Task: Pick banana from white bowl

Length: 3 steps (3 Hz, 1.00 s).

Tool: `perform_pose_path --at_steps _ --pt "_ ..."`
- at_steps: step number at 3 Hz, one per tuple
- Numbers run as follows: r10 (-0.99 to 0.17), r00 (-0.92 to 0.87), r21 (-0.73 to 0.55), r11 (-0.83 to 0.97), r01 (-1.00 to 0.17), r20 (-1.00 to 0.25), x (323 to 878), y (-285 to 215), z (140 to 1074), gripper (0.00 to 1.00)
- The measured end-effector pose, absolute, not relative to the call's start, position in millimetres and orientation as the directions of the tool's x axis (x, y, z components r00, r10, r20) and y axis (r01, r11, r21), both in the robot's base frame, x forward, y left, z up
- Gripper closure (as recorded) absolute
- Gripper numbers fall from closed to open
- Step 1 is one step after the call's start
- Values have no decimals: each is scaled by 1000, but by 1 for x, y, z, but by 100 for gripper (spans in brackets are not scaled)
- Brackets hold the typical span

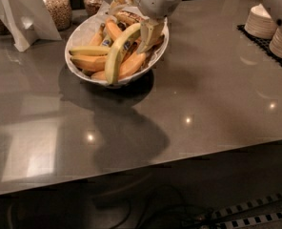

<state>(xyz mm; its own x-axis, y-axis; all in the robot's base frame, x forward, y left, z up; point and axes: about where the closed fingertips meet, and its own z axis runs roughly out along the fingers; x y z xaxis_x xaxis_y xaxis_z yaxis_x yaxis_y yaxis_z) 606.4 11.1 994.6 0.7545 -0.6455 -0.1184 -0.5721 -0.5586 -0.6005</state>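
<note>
While the long, curved, greenish-yellow banana [113, 56] is lying across the top of the fruit heaped in the wide, shallow white oval bowl [81, 30], the robot's white two-finger gripper [134, 25] is hanging over the bowl's far right side, its beige fingers [150, 35] standing apart. One finger is reaching down just beside the banana's upper end, near the bowl's right rim; the other is showing higher up, at the far edge of the bowl. The banana is running from that upper end down toward the near rim, resting on shorter orange-yellow bananas [131, 66], with a brown-spotted banana [129, 17] lying behind it under the gripper. The bowl is sitting on the glossy grey tabletop [203, 94], toward its far left. Behind the bowl, two glass jars of dry grains [57, 6] are standing beside a folded white card [24, 13]. At the far right, well apart from the bowl, stacks of small white paper bowls [260, 23] are resting on a black ribbed mat [255, 39].
</note>
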Motion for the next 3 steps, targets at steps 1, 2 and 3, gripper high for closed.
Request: perform_pose_path --at_steps 1,2,3 --pt "-629 767 -585 -578 -569 -125 610 18 986 32" --pt "-618 775 -569 -594 -569 -131 615 24 977 32" --pt "-611 781 -554 -609 -568 -130 621 27 969 33"
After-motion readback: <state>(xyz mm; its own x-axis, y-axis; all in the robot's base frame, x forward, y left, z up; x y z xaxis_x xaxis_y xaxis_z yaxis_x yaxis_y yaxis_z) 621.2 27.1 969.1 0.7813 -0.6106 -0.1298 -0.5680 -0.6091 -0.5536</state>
